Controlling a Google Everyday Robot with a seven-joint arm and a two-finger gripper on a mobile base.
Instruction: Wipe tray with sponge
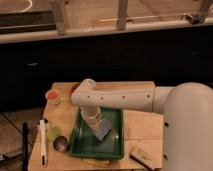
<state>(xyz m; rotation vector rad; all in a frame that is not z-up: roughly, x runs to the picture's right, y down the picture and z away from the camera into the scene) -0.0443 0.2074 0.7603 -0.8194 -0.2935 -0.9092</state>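
The dark green tray [81, 142] lies on the wooden table, near its front middle. My arm reaches in from the right, bends at the elbow and points down into the tray. My gripper [99, 125] is over the tray's middle and is shut on the blue sponge [103, 132]. The sponge is tilted, with its paler face showing, and it rests on or just above the tray's glossy floor. The wrist hides most of the fingers.
A tan block with a dark edge [142, 158] lies at the table's front right. A cup with an orange top [53, 96] stands at the back left. A white tool [43, 142], a round metal item [61, 144] and a black stick [25, 145] lie left of the tray.
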